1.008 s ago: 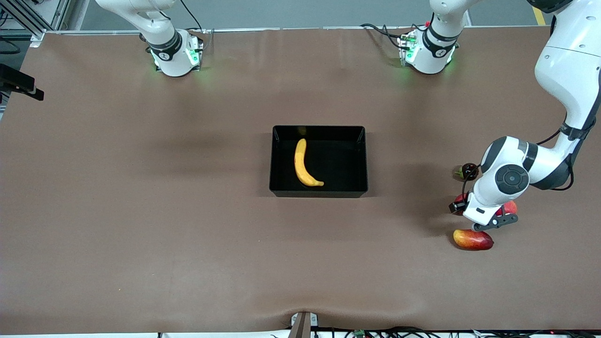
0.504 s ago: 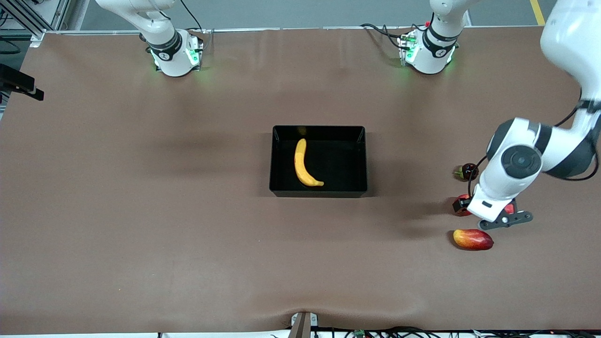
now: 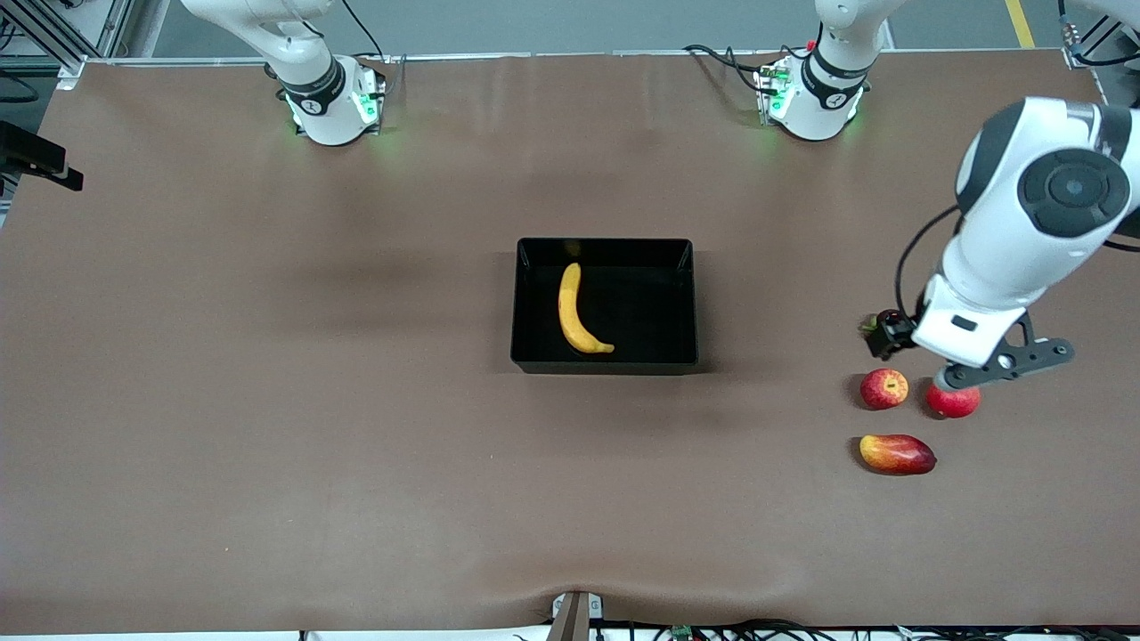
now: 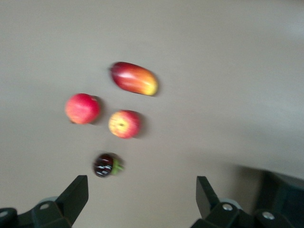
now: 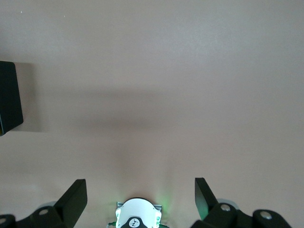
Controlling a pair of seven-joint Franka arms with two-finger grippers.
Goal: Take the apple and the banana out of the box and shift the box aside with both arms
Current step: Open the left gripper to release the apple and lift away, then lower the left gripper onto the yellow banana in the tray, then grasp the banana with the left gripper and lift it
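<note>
While the long curved yellow banana (image 3: pixel 580 311) lies inside the shallow glossy black plastic tray (image 3: pixel 686 307) at the middle of the brown desk (image 3: pixel 267 374), the small round red apple with yellow streaks (image 3: pixel 883 389) (image 4: pixel 124 124) sits on the bare desk toward the left arm's end, well apart from the tray. Just beside the apple, still closer to that end, rests a plain red round fruit (image 3: pixel 954 402) (image 4: pixel 82 108), the two near each other but not touching. An oblong red-and-yellow mango (image 3: pixel 897 454) (image 4: pixel 135 78) lies nearer to the front camera than both. A small dark round fruit with a green tip (image 3: pixel 875 325) (image 4: pixel 105 165) lies farther from the camera than the apple, partly covered in the front view by the left arm's wrist hardware.

Up in the air over this cluster of fruit hangs the white left arm's black two-finger tool (image 4: pixel 141 192), over the plain red fruit and the dark fruit in the front view. Its fingers (image 4: pixel 76 192) are spread wide and grip nothing.

Held high over bare desk above its own base (image 5: pixel 137 215), the right arm waits. Its tool (image 5: pixel 140 194) is likewise spread wide with nothing between the fingers (image 5: pixel 73 194), and a corner of the black tray (image 5: pixel 9 97) shows at the edge of the right wrist view.
</note>
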